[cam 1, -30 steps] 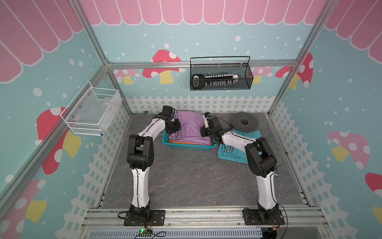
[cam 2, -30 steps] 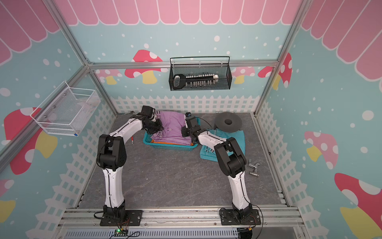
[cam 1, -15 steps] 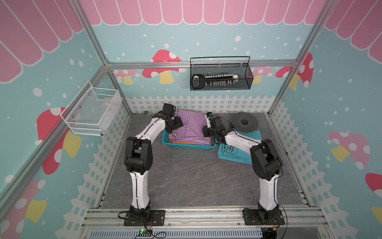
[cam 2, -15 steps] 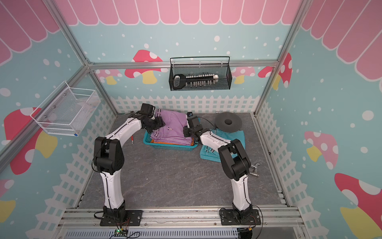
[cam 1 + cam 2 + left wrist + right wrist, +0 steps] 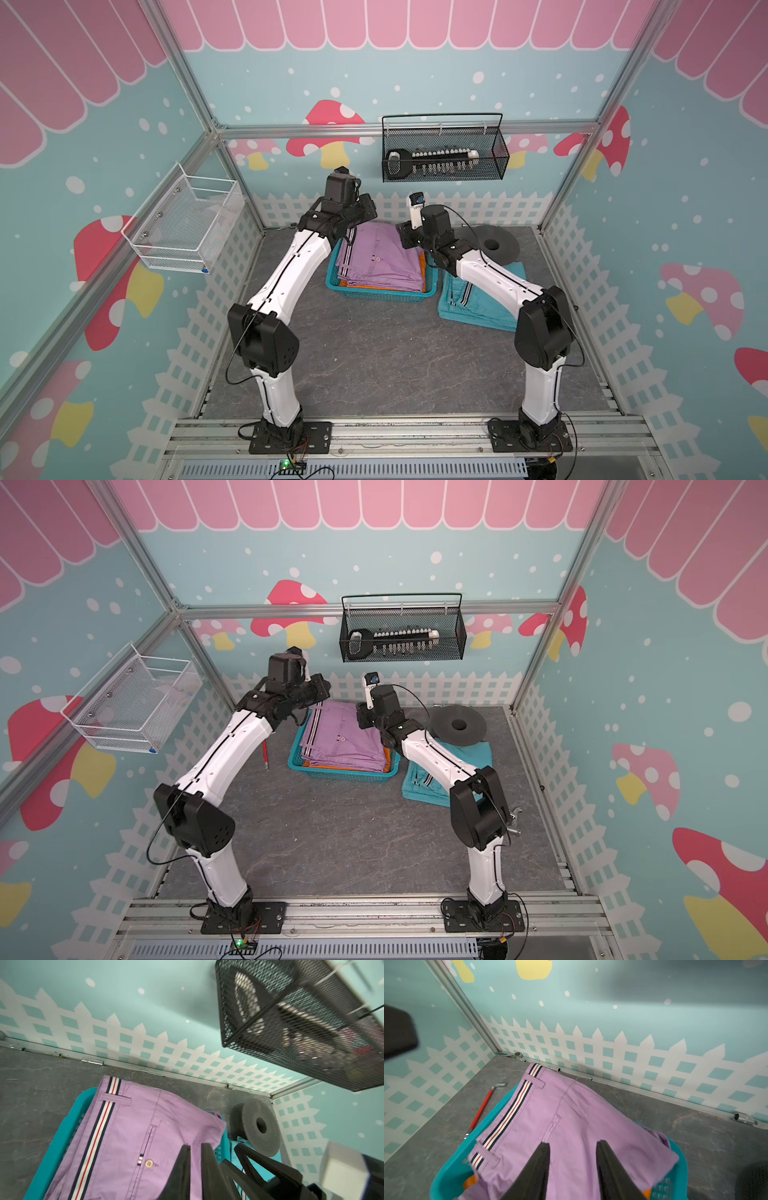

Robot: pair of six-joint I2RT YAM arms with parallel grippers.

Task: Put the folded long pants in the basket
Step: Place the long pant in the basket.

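Top views both show lilac folded cloth pants uppermost in the turquoise slotted plastic basket, orange folded pants beneath; teal folded pants lie on the grey worktop just beside it, not yet loaded. Left jaws nearly together, right jaws apart, both empty.

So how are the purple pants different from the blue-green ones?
The lilac pants lie in the basket, on top of an orange pair; the teal pants lie on the floor beside it. The lilac pants are light purple; the teal pants are blue-green. Both are folded and have striped trim.
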